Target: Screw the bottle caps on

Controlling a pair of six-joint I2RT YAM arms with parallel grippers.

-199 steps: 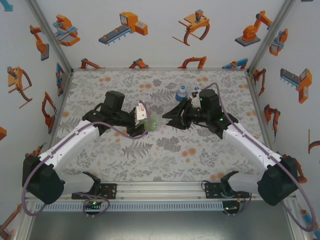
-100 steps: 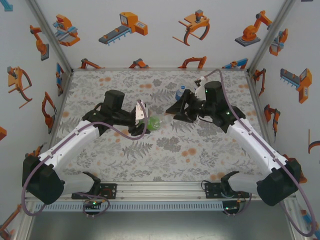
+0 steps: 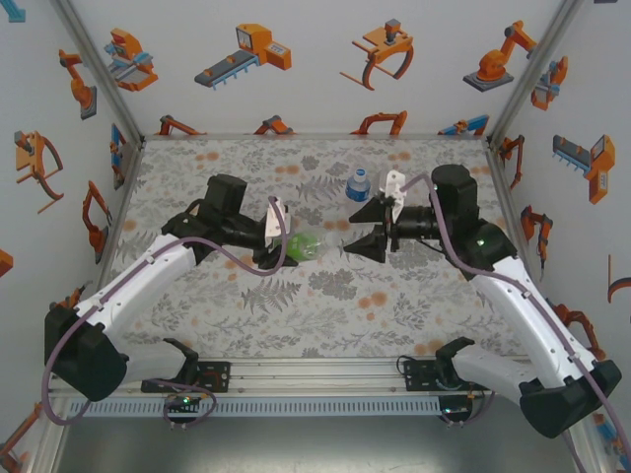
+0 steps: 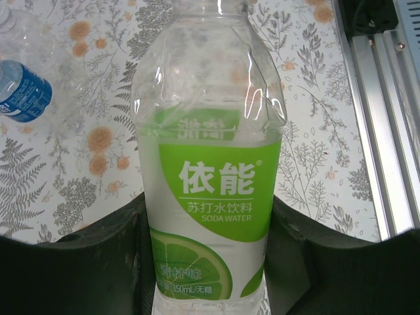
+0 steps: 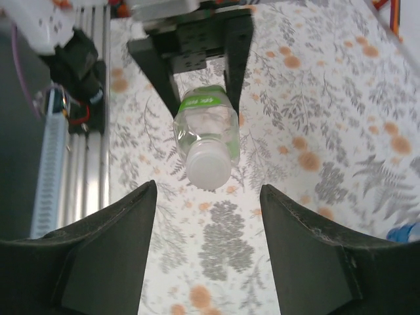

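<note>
My left gripper [image 3: 288,242] is shut on the green-label bottle [image 3: 308,243], which lies nearly level, neck pointing right. In the left wrist view the bottle [image 4: 209,164] fills the gap between the black fingers [image 4: 98,256]. The right wrist view looks along it: a whitish bottle cap [image 5: 209,168] sits on its neck. My right gripper [image 3: 369,227] stands open a short way right of that cap, with nothing between its fingers [image 5: 105,243]. The blue-label bottle [image 3: 360,184] stands upright behind it and also lies in the left wrist view [image 4: 23,92].
The floral table mat [image 3: 325,296] lies under both arms. An aluminium rail [image 3: 315,370] runs along the near edge. Walls close in the left, right and back sides. A cable loops off the right wrist [image 3: 419,182].
My right gripper has opened wider and drawn back to the right. The left gripper has kept its hold on the green bottle.
</note>
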